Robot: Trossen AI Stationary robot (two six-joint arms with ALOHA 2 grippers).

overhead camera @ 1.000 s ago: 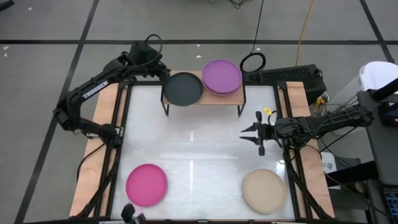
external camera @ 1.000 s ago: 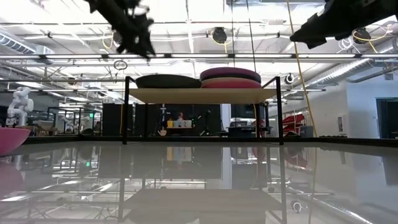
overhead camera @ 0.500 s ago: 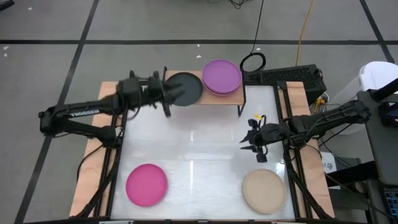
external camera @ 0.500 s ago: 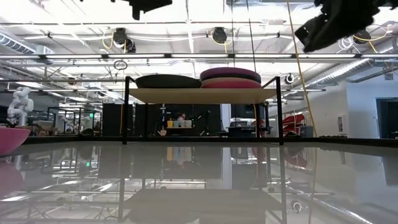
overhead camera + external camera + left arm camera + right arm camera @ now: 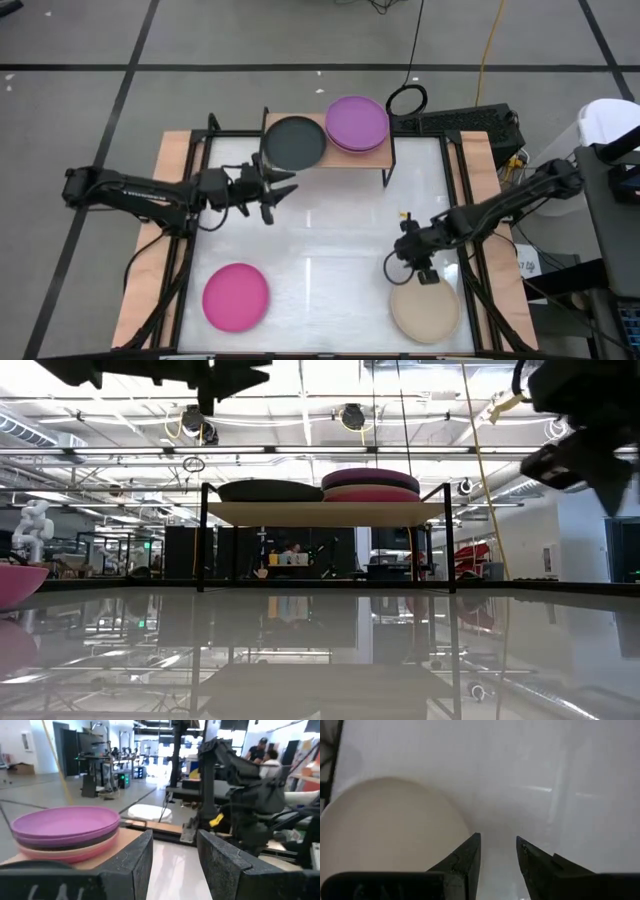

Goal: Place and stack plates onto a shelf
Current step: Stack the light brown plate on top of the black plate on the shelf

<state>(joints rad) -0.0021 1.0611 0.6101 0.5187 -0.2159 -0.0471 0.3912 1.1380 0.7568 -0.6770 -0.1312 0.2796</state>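
Having left the black plate [image 5: 293,143] on the shelf [image 5: 375,160], the empty, open left hand [image 5: 277,190] is retreating while the open right hand [image 5: 400,266] is descending toward the beige plate [image 5: 425,308].

Black plate [image 5: 293,143] and purple-topped stack [image 5: 357,124] are seated flat on shelf [image 5: 330,158] — magenta plate [image 5: 236,297] and beige plate [image 5: 425,307] are left on table.

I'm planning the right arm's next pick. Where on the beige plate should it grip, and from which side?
Judging by its pose, take the beige plate by its rim. It lies flat on the table, so only the edge offers a pinch. The far edge, towards the shelf, is best: the right gripper hovers open just beyond it, pointing down.
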